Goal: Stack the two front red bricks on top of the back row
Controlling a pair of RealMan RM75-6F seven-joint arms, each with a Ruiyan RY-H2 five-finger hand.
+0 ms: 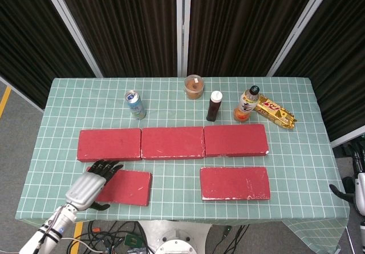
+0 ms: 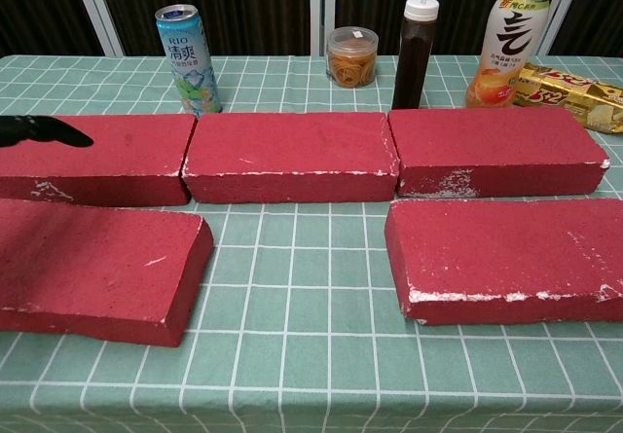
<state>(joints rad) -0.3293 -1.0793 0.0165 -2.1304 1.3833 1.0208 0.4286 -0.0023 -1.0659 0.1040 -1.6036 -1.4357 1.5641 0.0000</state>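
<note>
Currently, head view: left robot hand [image 1: 90, 185] spread, empty, over the front-left brick [image 1: 126, 187] near the back row [image 1: 172, 142]; a one-ended grip could tilt and drop it. Right robot hand [image 1: 358, 188] cut off, but open. Chest view: only dark fingertips [image 2: 44, 130] show at left; front-right brick [image 2: 506, 258] untouched.

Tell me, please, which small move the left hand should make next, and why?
Probably lower the left hand and close it around the front left flat red rectangular brick: it hovers open over that brick's left end, and nothing is gripped yet.
</note>
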